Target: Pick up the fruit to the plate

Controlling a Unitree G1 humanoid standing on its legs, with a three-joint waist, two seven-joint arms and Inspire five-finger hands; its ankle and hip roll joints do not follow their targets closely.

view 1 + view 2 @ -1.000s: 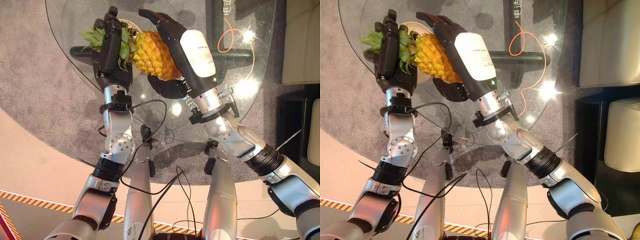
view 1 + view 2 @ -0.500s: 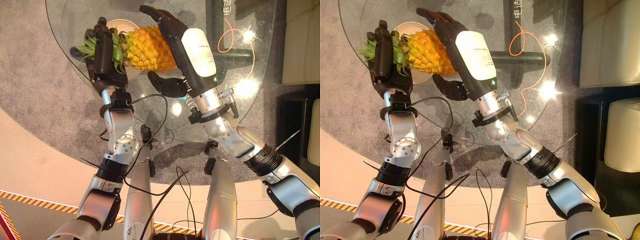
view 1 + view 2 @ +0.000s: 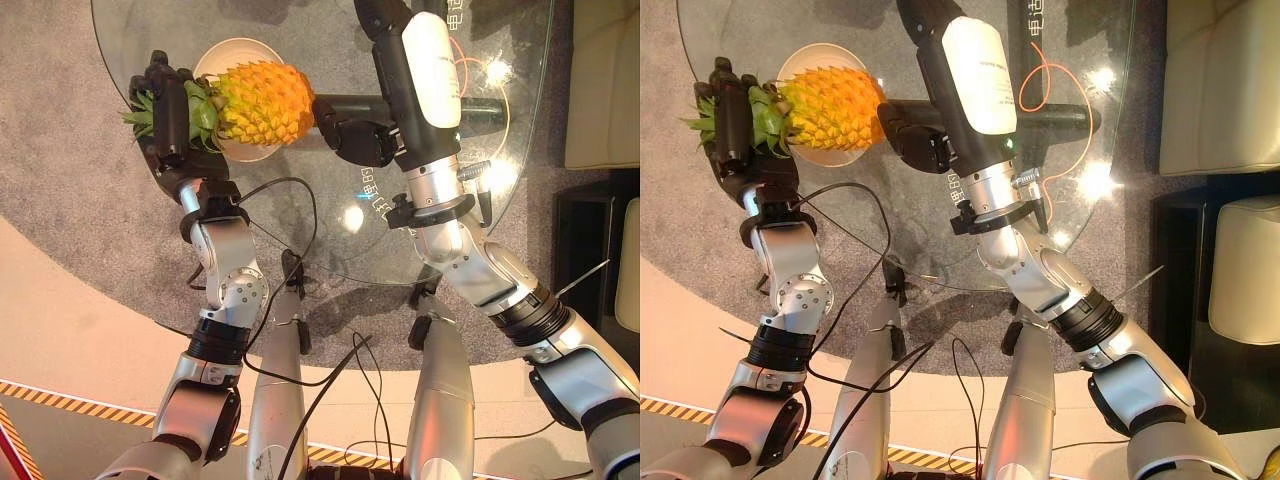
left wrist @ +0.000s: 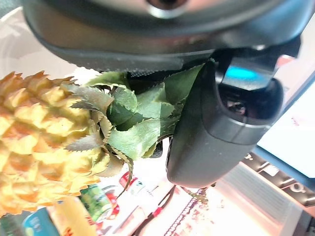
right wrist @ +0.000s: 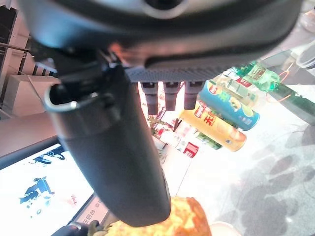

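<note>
One plate (image 3: pixel 222 60) sits on the round glass table (image 3: pixel 500 120), and one pineapple is held above it. An orange cord (image 3: pixel 462 75) loops on the floor under the glass, and a row of colourful cans (image 5: pixel 224 115) shows in the right wrist view.

The pineapple is held on its side, long axis running across the table from the robot's left to its right. Its green leafy crown (image 3: pixel 175 105) points to the robot's left and its yellow body to the right. The body hangs over the white plate, with the crown sticking out past the plate's left rim.

The left hand (image 3: pixel 165 100) is at the crown end, fingers and thumb curled round the leaves, as the left wrist view shows up close. The right hand (image 3: pixel 915 125) is just beside the pineapple's right end, its thumb near the fruit but apart from it and its fingers straight, holding nothing.
</note>
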